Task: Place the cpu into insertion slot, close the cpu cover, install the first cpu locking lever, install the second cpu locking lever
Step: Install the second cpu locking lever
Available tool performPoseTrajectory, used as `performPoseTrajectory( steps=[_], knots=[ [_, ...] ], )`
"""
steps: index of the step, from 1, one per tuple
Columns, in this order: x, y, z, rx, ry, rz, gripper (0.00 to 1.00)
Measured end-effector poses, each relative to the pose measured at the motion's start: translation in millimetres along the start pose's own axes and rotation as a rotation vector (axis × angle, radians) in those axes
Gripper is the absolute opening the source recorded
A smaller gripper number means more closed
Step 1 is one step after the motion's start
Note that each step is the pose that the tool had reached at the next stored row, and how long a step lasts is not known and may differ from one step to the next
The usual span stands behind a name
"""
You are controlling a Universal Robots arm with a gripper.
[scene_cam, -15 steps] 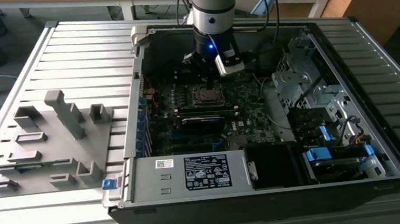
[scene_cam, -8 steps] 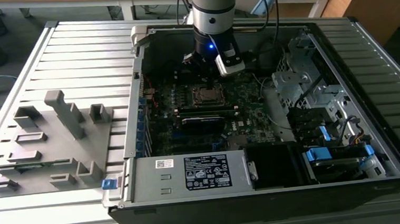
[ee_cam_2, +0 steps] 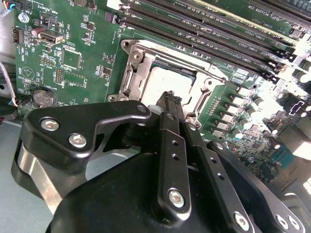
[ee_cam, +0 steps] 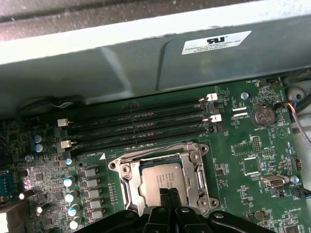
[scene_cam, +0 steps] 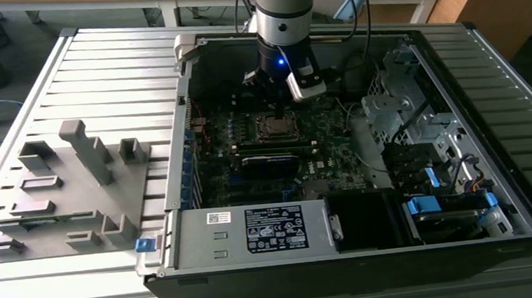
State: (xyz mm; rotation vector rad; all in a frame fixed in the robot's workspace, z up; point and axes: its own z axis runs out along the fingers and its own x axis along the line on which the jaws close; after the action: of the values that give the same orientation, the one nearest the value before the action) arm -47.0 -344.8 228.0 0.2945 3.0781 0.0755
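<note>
Right up close, in the second wrist view, the gripper (ee_cam_2: 170, 99) has its 2 black fingers (ee_cam_2: 171, 145) pressed together with no gap showing between them, and nothing sits in their grip. The closed tip hangs just over the near edge of the cpu (ee_cam_2: 163, 82).

The cpu is down in the insertion slot (ee_cam_2: 127, 85), its dull silver top showing through the square window of the cpu cover (ee_cam_2: 197, 73), which lies flat around the chip. So, as I read it, chip in, cover down, and the step in hand looks like the locking levers.

In the first wrist view the same picture: the fingertips (ee_cam: 167, 194) reach over the chip's (ee_cam: 160, 182) near edge, with the cover frame (ee_cam: 192, 153) around it and its screws at the corners. I can't make out a lever clearly in either wrist view, so I won't say whether 1 is latched.

To do this well, I'd say keep the closed tip off the chip's top and off the socket rim, press only on the lever bar, and push steadily, because a slip here could land on the memory slots (ee_cam: 141, 126) just beyond the socket.

Farther out, the exterior view shows the arm (scene_cam: 285, 14) reaching down into the open computer case (scene_cam: 199, 266), the gripper (scene_cam: 276, 95) just above the socket (scene_cam: 277, 126) on the green motherboard (scene_cam: 328, 166).
</note>
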Motion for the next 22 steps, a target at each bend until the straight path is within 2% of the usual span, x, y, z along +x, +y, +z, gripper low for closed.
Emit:
performPoseTrajectory(
  steps=[6, 22],
  knots=[
    [0.0, 0.0, -0.8, 0.0001, 0.0002, -0.001, 0.11],
    [-0.4, 0.5, -9.1, -0.0001, 0.0001, -0.001, 0.11]
  ],
)
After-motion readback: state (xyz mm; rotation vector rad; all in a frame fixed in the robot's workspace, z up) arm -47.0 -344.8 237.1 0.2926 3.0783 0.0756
